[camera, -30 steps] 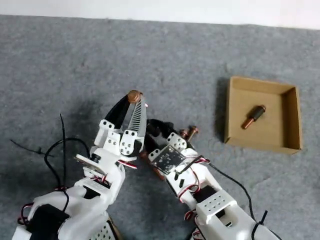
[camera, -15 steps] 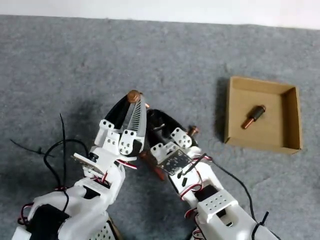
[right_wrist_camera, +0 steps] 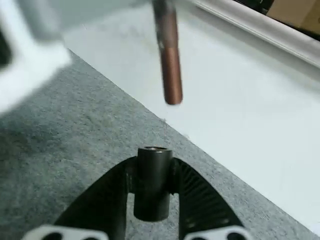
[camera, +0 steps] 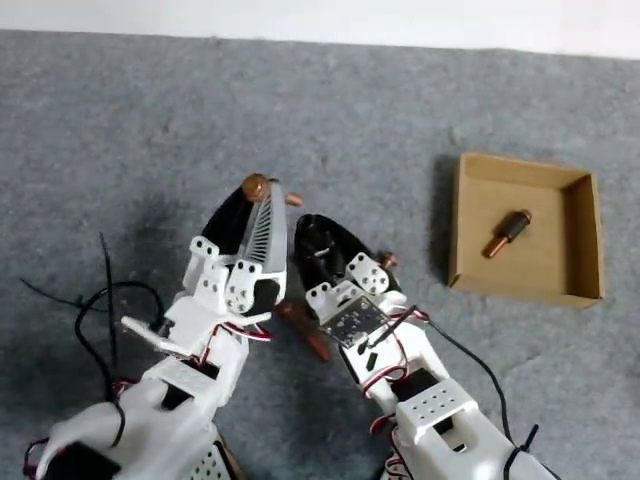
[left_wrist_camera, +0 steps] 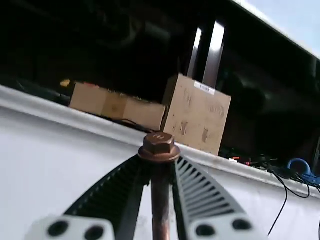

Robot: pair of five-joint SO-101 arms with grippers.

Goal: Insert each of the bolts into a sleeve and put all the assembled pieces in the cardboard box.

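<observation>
My left gripper [camera: 256, 196] is shut on a copper bolt [camera: 256, 186], held above the grey mat with its hex head [left_wrist_camera: 159, 145] past the fingertips and its shaft between the fingers of that gripper [left_wrist_camera: 160, 167]. Close beside it, my right gripper [camera: 318, 236] is shut on a black sleeve [right_wrist_camera: 152, 181] with its open end up. In the right wrist view the bolt's shaft [right_wrist_camera: 168, 60] hangs just beyond the sleeve's mouth, apart from it. The cardboard box [camera: 577, 240] at the right holds one assembled piece [camera: 508, 232].
Another bolt [camera: 386, 261] lies on the mat, partly hidden beside the right arm. A copper-coloured piece [camera: 306, 336] lies between the two arms. The grey mat [camera: 120, 130] is bare to the left and behind. Cables [camera: 90, 310] trail at the lower left.
The left gripper has shifted slightly left and away with its bolt. The right gripper has moved up beside it, bringing the sleeve closer to the bolt's shaft.
</observation>
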